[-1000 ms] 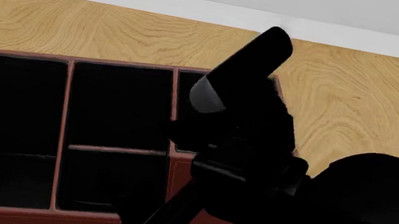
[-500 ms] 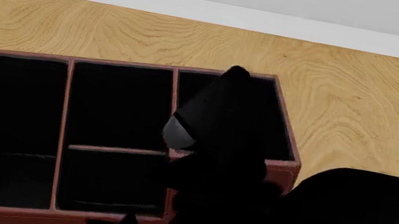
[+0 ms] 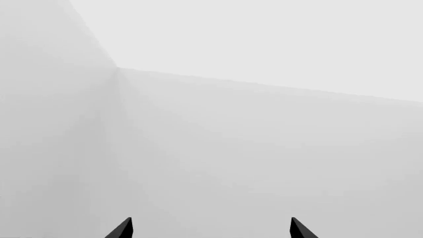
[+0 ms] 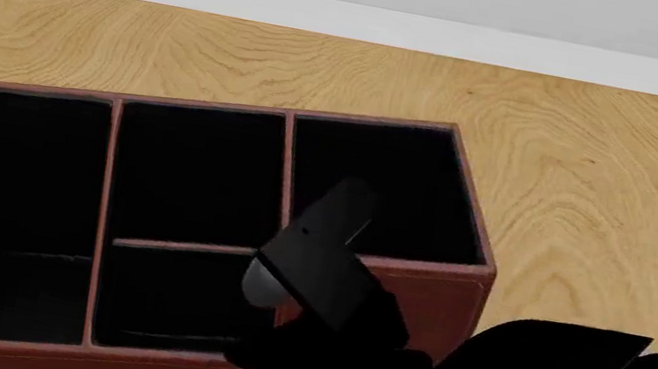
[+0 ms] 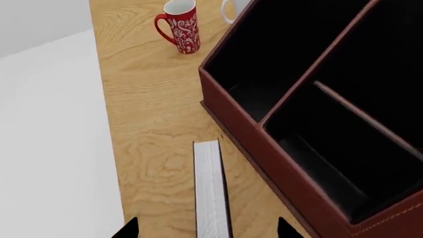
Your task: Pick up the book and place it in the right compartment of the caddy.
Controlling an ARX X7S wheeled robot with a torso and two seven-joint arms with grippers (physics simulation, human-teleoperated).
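The reddish-brown caddy stands on the wooden table, and its right compartment shows as a deep black square at the back right. In the right wrist view the book shows as a white page-edge strip with a thin black cover edge. It stands on the table beside the caddy's outer wall. My right gripper is open, its two fingertips wide on either side of the book without touching it. The book is hidden in the head view, where only my right arm shows. My left gripper is open and empty, facing bare grey walls.
A red patterned mug and a white mug stand on the table beyond the caddy's corner. The table edge runs close beside the book, with a grey drop past it. A white wall strip borders the table's far side.
My right arm has come down and back from over the right compartment to the caddy's front wall. The compartment is now uncovered.
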